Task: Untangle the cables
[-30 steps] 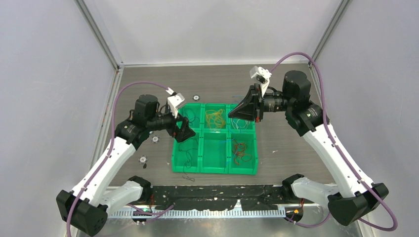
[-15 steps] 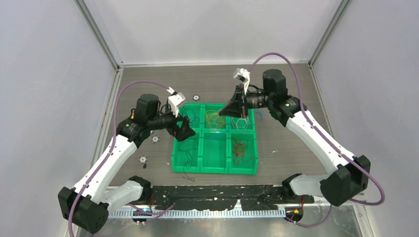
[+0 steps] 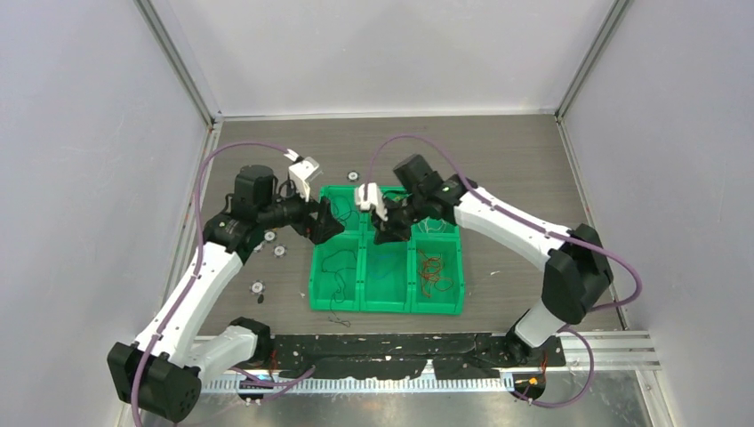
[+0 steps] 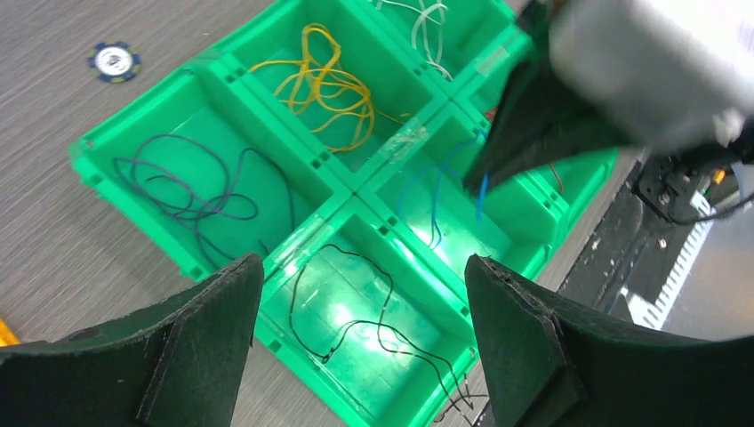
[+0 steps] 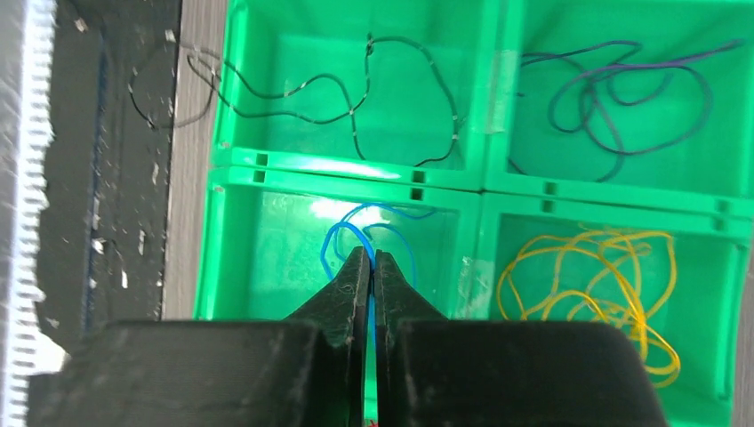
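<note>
A green six-compartment tray (image 3: 387, 307) holds thin cables. My right gripper (image 5: 364, 255) is shut on a blue cable (image 5: 396, 233) and holds it over the front middle compartment; in the top view that gripper (image 3: 385, 235) is at the tray's middle. My left gripper (image 4: 364, 342) is open and empty, high above the tray's left side (image 3: 324, 222). A black cable (image 4: 382, 311) lies in the front left compartment, and one end trails over the rim. A dark purple cable (image 4: 196, 191), a yellow cable (image 4: 329, 89) and a white cable (image 4: 427, 22) fill the back row. A red cable (image 3: 433, 269) lies front right.
Small round discs lie on the table left of the tray (image 3: 279, 251) (image 3: 257, 287) and behind it (image 3: 354, 176). A black strip (image 3: 391, 345) runs along the near edge. Grey walls close in the left, right and back.
My right arm has swung left and down from behind the tray's right side to over its middle. My left gripper has shifted slightly back and left.
</note>
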